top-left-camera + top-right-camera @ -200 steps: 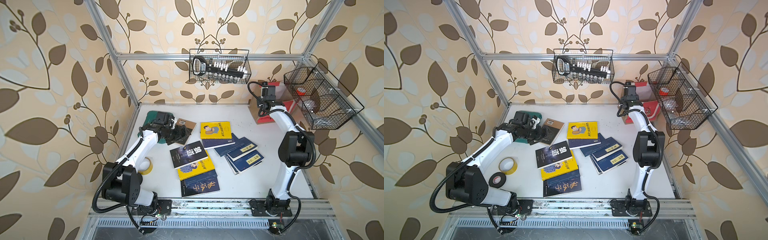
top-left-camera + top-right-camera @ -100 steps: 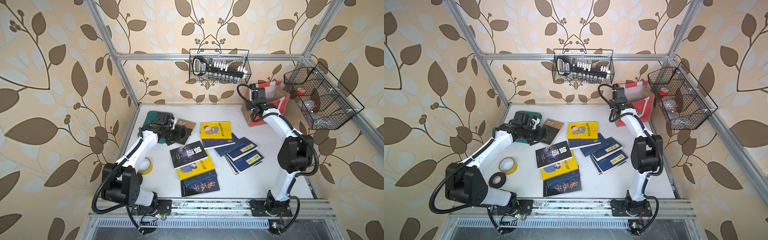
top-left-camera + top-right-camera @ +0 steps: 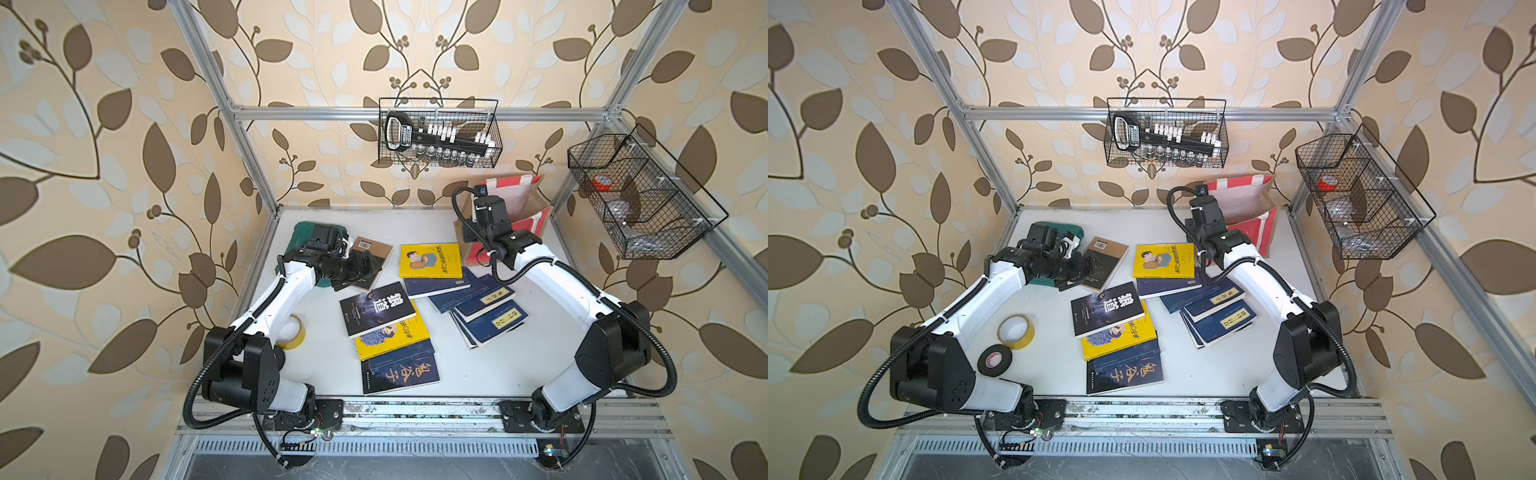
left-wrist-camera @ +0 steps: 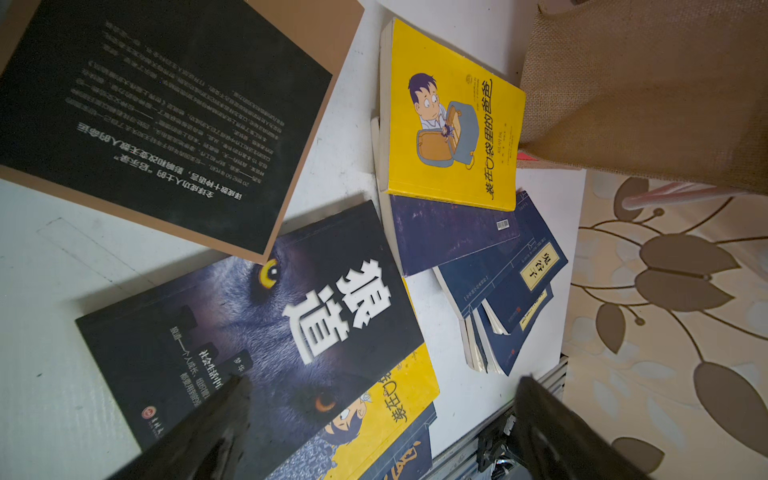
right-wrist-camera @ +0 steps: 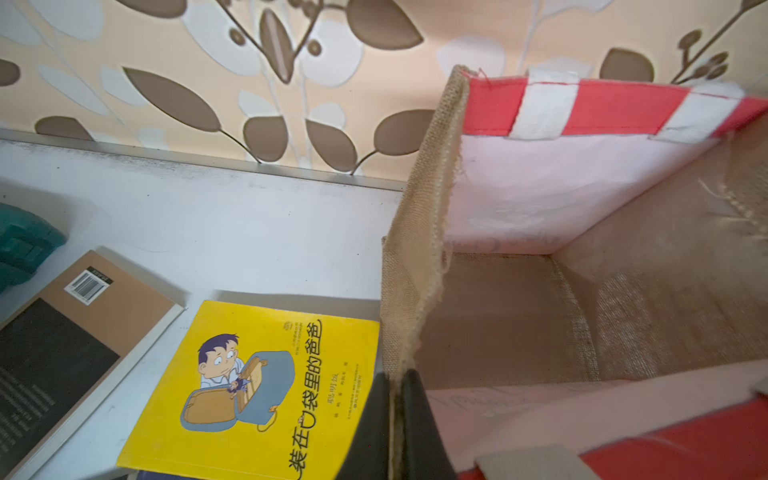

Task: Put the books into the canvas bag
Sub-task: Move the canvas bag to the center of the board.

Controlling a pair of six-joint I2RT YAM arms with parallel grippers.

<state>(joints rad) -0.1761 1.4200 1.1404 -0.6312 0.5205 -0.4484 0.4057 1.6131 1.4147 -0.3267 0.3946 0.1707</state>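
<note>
Several books lie flat on the white table: a yellow cartoon book (image 3: 430, 259), a black wolf-cover book (image 3: 376, 309), navy books with yellow labels (image 3: 486, 311) and a brown-edged black book (image 3: 372, 257). The canvas bag (image 3: 511, 199) stands at the back right, its mouth open. Only lining and jute (image 5: 519, 316) show inside. My right gripper (image 5: 397, 382) is shut on the bag's tan jute side edge, next to the yellow book (image 5: 257, 386). My left gripper (image 4: 380, 380) hangs open over the wolf-cover book (image 4: 257, 324), holding nothing.
A green tool case (image 3: 309, 237) sits behind the left wrist. A yellow tape roll (image 3: 293, 332) and a black tape roll (image 3: 994, 360) lie at the front left. Wire baskets hang on the back wall (image 3: 438, 133) and the right wall (image 3: 640, 195).
My right arm has swung left and dragged the bag along by its side edge, and the jaws have closed on the jute. The left arm has not moved.
</note>
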